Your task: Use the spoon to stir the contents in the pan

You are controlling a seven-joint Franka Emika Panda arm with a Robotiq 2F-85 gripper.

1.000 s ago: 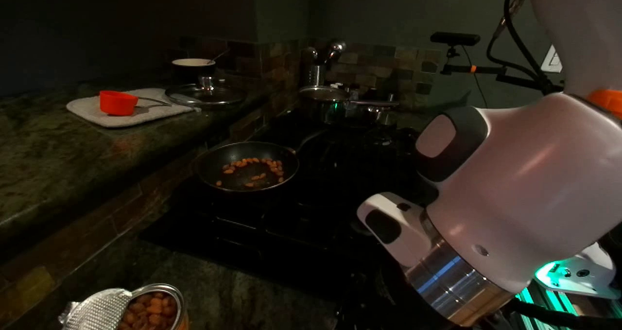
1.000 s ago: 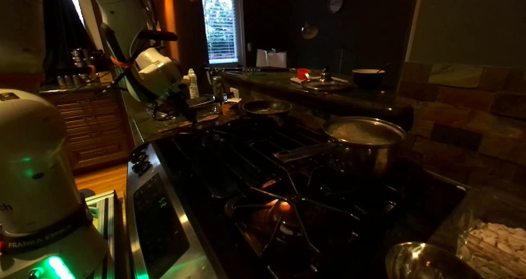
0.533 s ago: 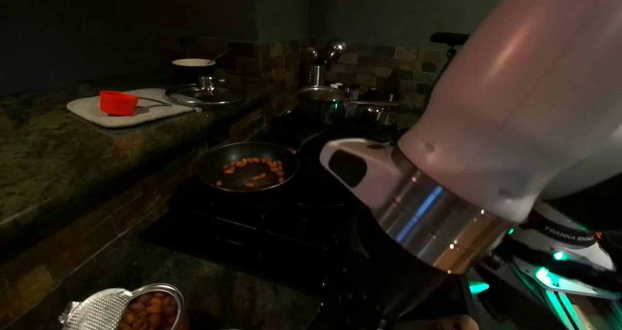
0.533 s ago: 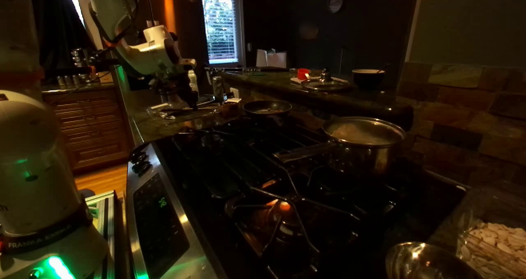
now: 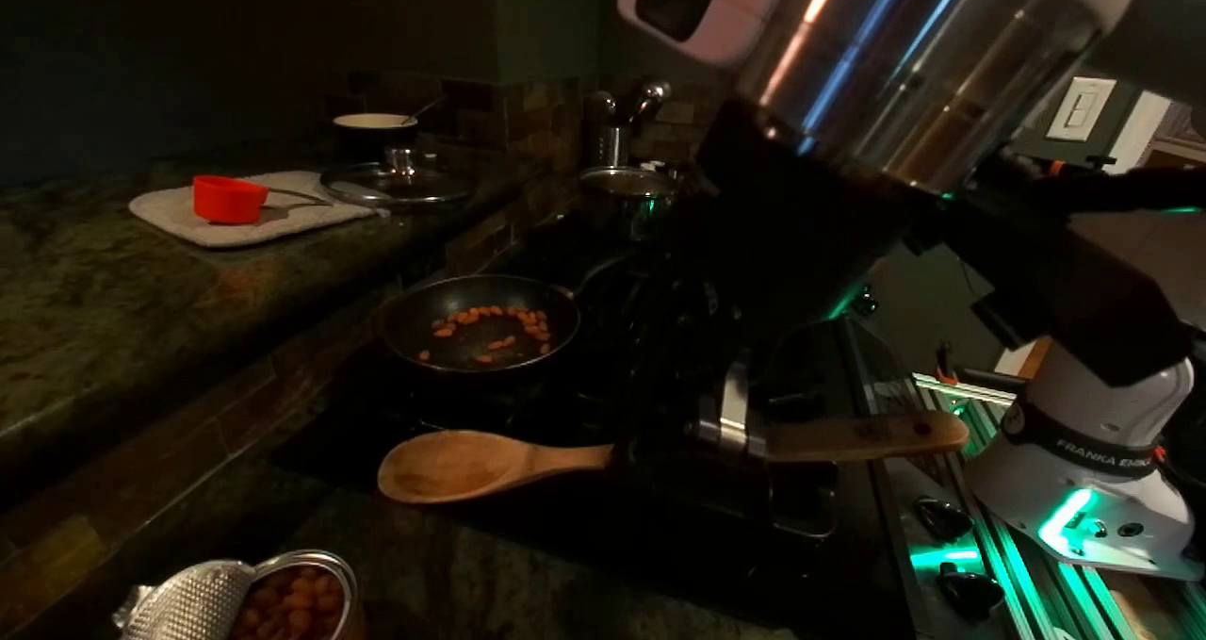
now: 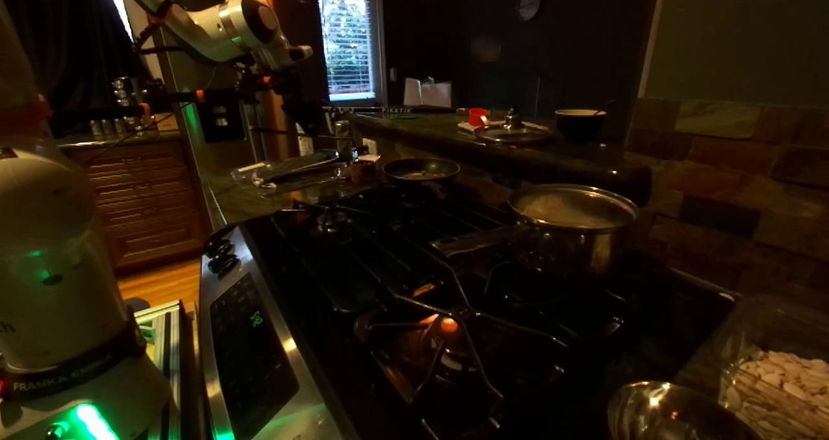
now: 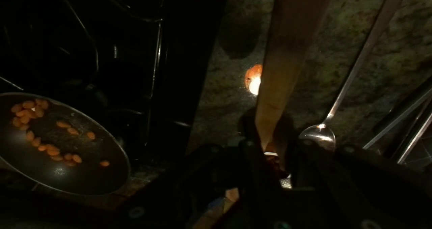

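tight between the jaws of the tool, wooden spoon; pan apart

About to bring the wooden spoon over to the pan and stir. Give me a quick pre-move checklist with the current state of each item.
1. Claw shut on the wooden spoon: ok.
2. Grip on the handle, bowl left free: ok.
3. Almonds in the pan to stir: ok.
4. Bowl inside the pan: not ok, it is outside.
5. Open can clear of the bowl: ok, a gap shows.
6. Flame under the pan: cannot tell.
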